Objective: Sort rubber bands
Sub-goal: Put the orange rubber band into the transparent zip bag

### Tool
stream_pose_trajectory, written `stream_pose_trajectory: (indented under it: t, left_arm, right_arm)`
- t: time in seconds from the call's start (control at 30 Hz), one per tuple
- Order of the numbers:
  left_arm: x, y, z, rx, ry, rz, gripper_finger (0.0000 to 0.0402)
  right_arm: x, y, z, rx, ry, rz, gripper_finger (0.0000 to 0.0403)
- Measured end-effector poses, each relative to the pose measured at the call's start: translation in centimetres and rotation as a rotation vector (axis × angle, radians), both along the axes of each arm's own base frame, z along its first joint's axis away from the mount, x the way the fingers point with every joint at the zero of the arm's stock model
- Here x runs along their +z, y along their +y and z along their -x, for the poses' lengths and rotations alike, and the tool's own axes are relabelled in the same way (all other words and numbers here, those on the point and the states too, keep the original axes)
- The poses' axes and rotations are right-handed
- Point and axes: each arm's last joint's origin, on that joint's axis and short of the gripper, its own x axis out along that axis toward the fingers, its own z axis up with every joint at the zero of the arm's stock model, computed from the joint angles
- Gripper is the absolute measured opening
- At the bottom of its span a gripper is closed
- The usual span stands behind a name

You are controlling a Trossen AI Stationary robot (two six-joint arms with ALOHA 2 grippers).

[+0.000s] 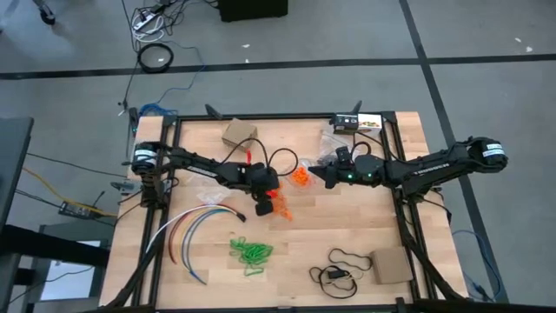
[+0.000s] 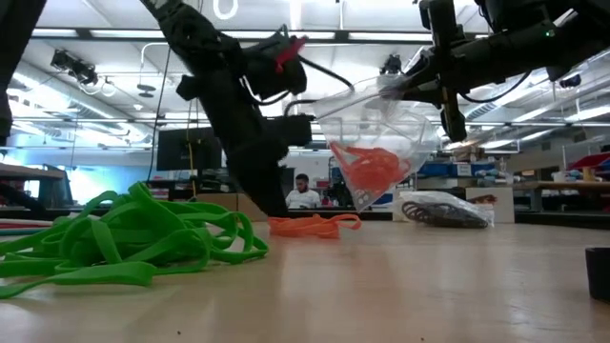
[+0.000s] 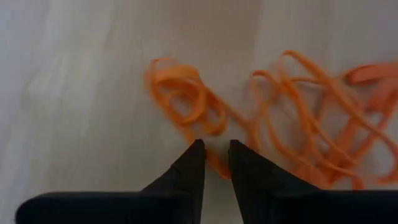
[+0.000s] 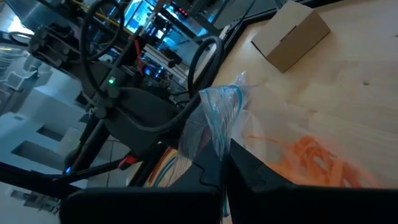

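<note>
Left gripper [image 3: 216, 163] down at the table [image 1: 365, 226], fingertips a narrow gap apart, holding nothing. One strand of the loose orange bands [image 3: 292, 118] passes across the gap just ahead of the tips; the rest of that tangle spreads flat on the wood just beyond.

Right gripper [image 4: 222, 163] pinched shut on the rim of a clear plastic bag [image 2: 381, 124], which hangs off the table with a clump of orange bands inside [image 2: 367, 167].

Green bands [image 1: 250, 252] sit in a heap near the front edge, well apart from both grippers. Bands are thin, flat, floppy loops; the bag is crinkly film.

In the low view the left fingertips show beside the loose orange bands. A dark pile [image 2: 446, 210] lies farther back, too blurred to identify.
</note>
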Motion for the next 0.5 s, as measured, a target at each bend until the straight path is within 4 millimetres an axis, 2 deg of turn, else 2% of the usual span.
stream_pose_trajectory:
  t: [0.07,0.17,0.3,0.5]
  left_arm:
    - [-0.2,0.1,0.1,0.025,0.021,-0.026,0.0073]
    - [-0.2,0.2,0.2,0.014,0.042,-0.062,0.0019]
    - [1.0,0.2,0.7,-0.014,0.084,-0.091,0.0004]
    - [6.3,0.2,0.7,-0.033,0.015,-0.133,0.0002]
  right_arm:
    - [0.0,0.1,0.0,0.001,0.0,0.001,0.0004]
    - [0.0,0.1,0.0,0.002,0.002,0.001,0.0004]
    - [0.0,0.1,0.0,0.002,0.003,0.001,0.0004]
    - [0.0,0.1,0.0,0.002,0.006,0.003,0.0004]
